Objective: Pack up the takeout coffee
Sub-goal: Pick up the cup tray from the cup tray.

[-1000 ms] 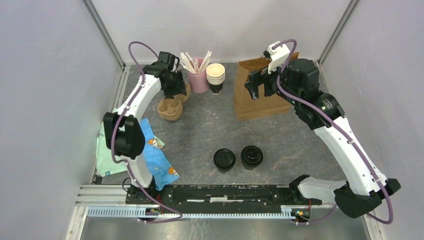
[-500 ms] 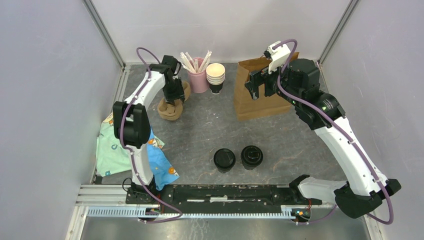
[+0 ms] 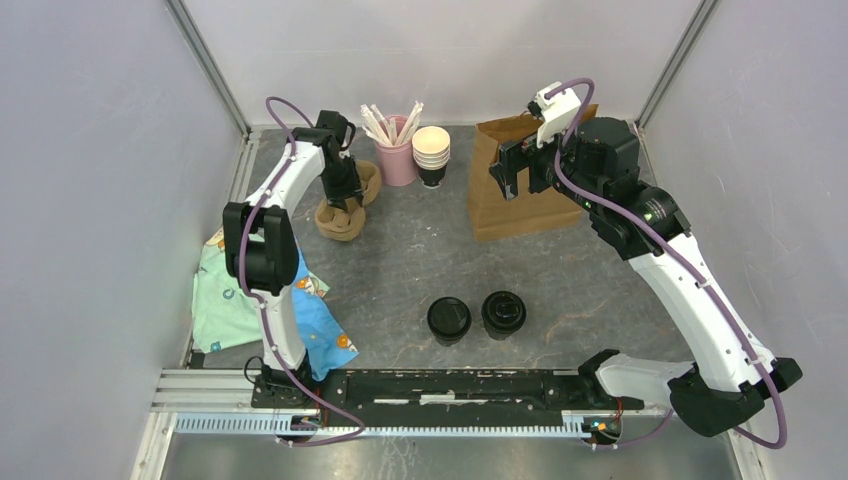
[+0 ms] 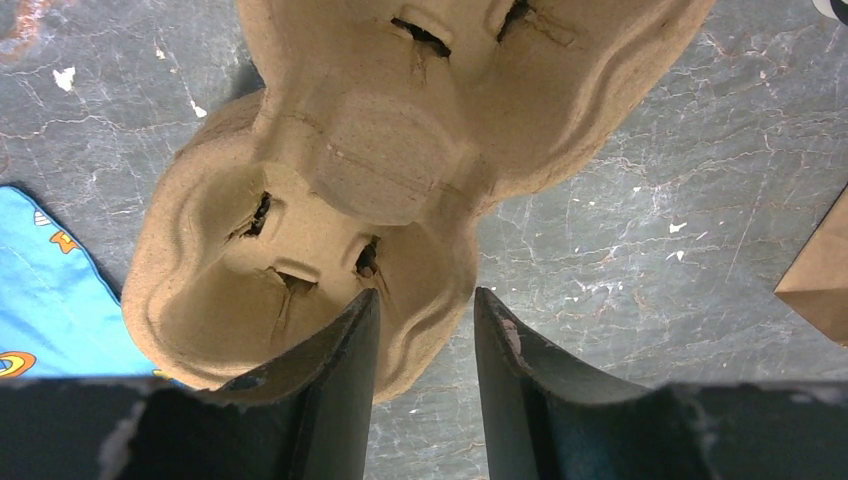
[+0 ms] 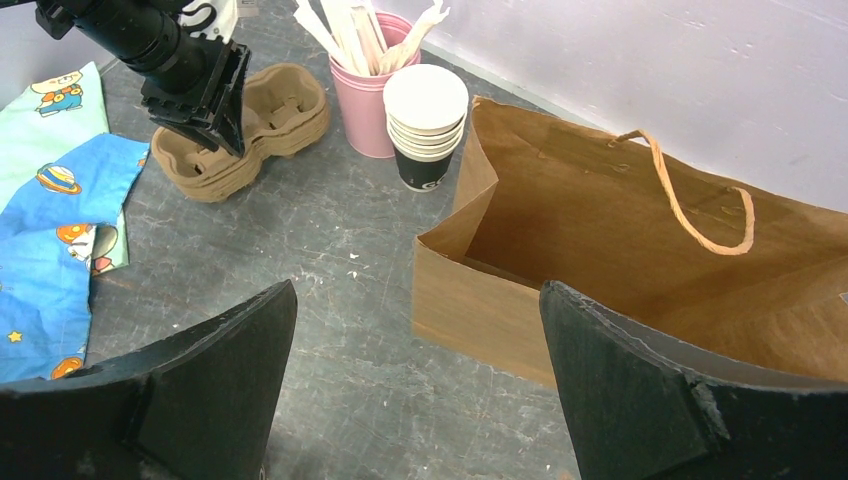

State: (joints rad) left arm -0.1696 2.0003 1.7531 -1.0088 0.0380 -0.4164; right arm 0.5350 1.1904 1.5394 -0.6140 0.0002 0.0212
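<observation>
You see a moulded-pulp carrier point(image 4: 350, 180), matt and rough; a veined grey table point(image 4: 640, 200), dull; a matt brown paper bag point(image 5: 560, 220); a printed cloth point(image 5: 50, 190); the takeout coffee point(image 3: 449, 319), with its faintly glossy black plastic lid.

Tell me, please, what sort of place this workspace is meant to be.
Most likely a lab mock-up of a café takeout counter. A grey tabletop boxed in by plain walls holds an open brown paper bag, a stack of paper cups and moulded pulp cup carriers.
</observation>
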